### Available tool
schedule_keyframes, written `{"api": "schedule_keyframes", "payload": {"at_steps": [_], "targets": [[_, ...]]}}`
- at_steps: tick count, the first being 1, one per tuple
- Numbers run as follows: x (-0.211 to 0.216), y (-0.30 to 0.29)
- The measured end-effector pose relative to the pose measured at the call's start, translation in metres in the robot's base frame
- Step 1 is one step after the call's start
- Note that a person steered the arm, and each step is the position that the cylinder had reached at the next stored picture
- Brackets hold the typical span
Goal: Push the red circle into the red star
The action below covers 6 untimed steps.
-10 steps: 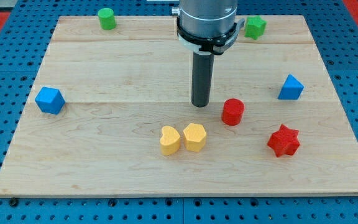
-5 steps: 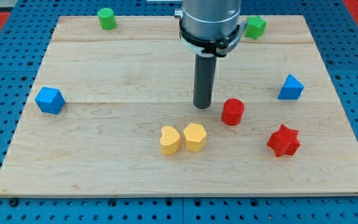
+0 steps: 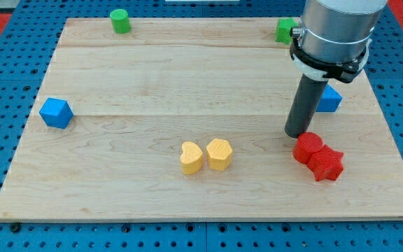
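Red circle (image 3: 306,148) sits touching red star (image 3: 326,164) near the board's lower right, my tip (image 3: 299,134) pressed just behind the circle on its upper-left side — no claw here, plain rod — task looks essentially done.

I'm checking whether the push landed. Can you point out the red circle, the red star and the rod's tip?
red circle (image 3: 306,148), camera view, on its top face.
red star (image 3: 327,165), camera view, on its top face, touching the circle.
my tip (image 3: 299,134), camera view, the rod's lower end, at the circle's upper-left edge.
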State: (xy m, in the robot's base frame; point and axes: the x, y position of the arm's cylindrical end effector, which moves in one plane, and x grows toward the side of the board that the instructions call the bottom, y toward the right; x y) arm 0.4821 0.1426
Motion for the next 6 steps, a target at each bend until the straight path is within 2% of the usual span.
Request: {"api": "schedule_keyframes", "payload": {"at_steps": [3,4,5,6], "targets": [[-0.001,0.000],[-0.014,0.001],[-0.034,0.010],[-0.039,0.044]]}}
